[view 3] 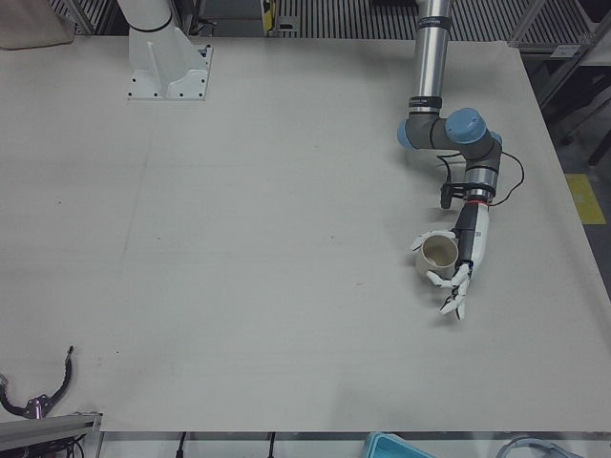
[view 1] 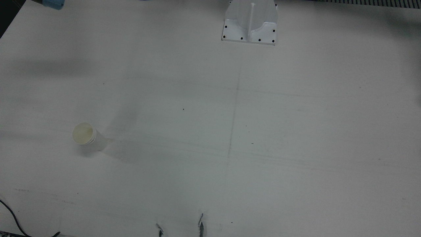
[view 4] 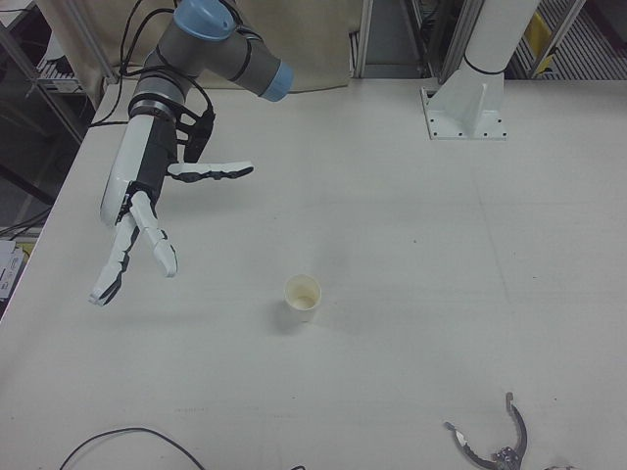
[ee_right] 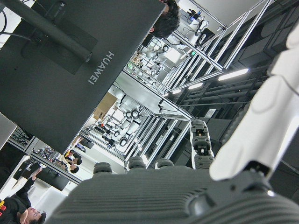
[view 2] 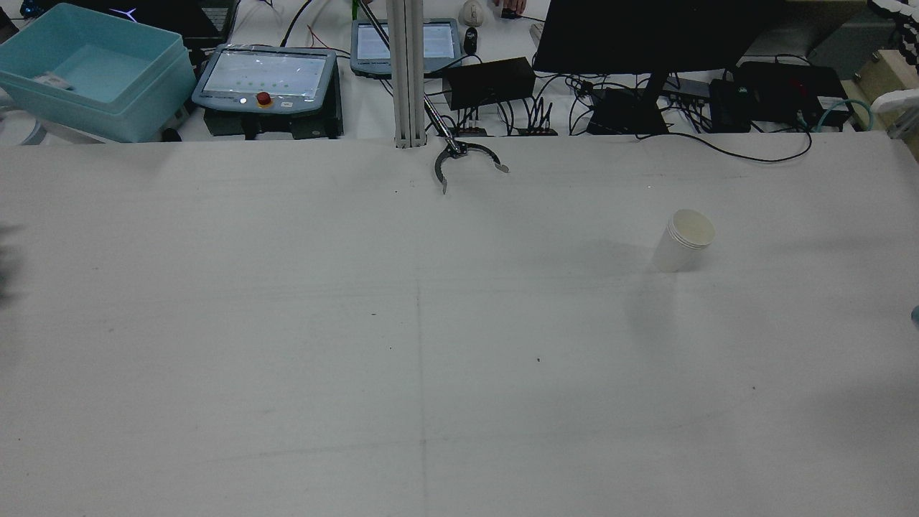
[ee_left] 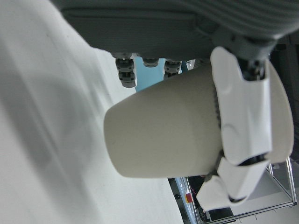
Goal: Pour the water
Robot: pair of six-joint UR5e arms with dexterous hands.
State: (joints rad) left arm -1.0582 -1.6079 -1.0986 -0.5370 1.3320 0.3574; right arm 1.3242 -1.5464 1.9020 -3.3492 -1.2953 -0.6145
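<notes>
A white paper cup (view 4: 302,297) stands upright and alone on the table; it also shows in the front view (view 1: 85,133) and the rear view (view 2: 683,240). Its inside looks pale; I cannot tell if it holds water. My right hand (view 4: 137,225) is open with its fingers spread, hanging above the table to the left of this cup and well apart from it. My left hand (view 3: 458,267) is shut on a second paper cup (view 3: 437,256) near the table's side edge. In the left hand view a finger (ee_left: 243,112) wraps this cup (ee_left: 163,126), which is held above the table.
An arm pedestal (view 1: 250,23) is bolted at the table's robot side. A black clamp tool (view 2: 459,161) lies at the operators' edge by a metal post. A teal bin (view 2: 93,68), teach pendants and a monitor stand beyond that edge. A cable (view 1: 13,219) crosses one corner.
</notes>
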